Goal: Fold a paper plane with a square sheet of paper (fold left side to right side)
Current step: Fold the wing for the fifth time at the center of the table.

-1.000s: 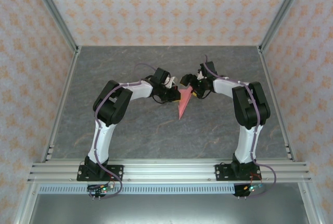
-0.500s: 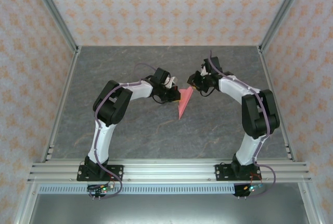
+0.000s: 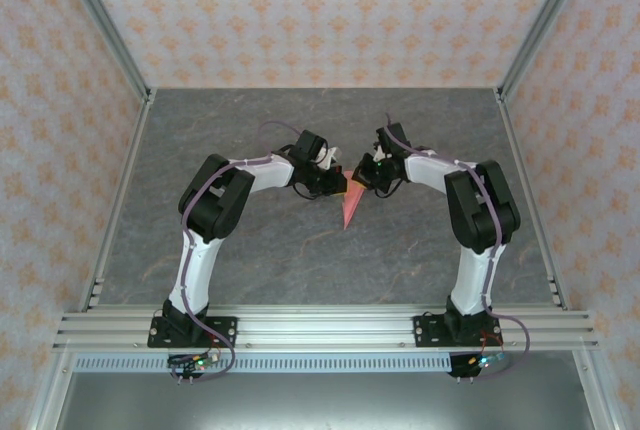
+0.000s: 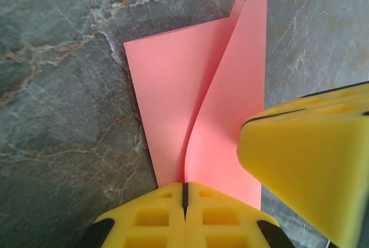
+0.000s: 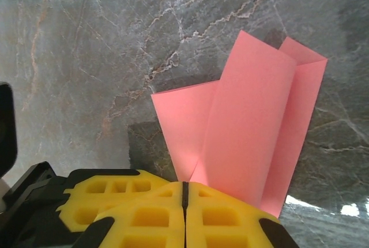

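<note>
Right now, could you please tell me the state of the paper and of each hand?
paper plane: folded into a narrow dart, one flap standing up, not pressed flat.
left hand: shut on the paper plane.
right hand: closing on the paper plane.

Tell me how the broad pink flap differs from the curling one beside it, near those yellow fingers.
The broad flap looks flat; the curling flap bows up from the crease. The broad flap ends in a blunt corner, the curling flap in a farther, sharper tip. The right fingers overlap the curling flap, not the broad flap. Both are one salmon-pink paper plane, meeting at the left fingers.
</note>
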Robot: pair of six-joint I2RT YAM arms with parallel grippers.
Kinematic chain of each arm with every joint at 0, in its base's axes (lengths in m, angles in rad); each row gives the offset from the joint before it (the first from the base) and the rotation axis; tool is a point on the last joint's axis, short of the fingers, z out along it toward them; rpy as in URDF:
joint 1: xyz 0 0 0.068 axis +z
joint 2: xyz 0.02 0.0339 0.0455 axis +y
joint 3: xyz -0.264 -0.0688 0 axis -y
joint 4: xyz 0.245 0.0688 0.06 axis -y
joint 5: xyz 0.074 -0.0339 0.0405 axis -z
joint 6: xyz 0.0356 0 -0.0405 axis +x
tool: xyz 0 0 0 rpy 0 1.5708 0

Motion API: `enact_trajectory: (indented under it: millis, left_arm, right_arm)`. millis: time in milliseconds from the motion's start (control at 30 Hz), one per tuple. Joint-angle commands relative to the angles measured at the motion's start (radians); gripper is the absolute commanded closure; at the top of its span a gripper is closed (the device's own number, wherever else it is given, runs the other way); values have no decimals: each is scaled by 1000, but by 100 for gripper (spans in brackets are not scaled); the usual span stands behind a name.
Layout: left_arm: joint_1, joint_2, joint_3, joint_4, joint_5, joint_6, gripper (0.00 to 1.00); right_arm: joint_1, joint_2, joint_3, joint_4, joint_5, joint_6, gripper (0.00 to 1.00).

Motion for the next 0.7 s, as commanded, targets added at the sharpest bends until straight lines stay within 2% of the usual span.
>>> enact_trajectory:
  millis: [0,300,667]
  left_arm:
    - [-3,20,-3,-93,-81,30,100]
    - [-4,23,1,-118,-105,35,100]
    - [-1,29,-8,-124,-132,29,100]
  right_arm:
    - [2,22,3,-7,20,-19,92]
    - [2,29,-9,-6,49,-49,92]
    - [1,39,-46,75,58,-50,93]
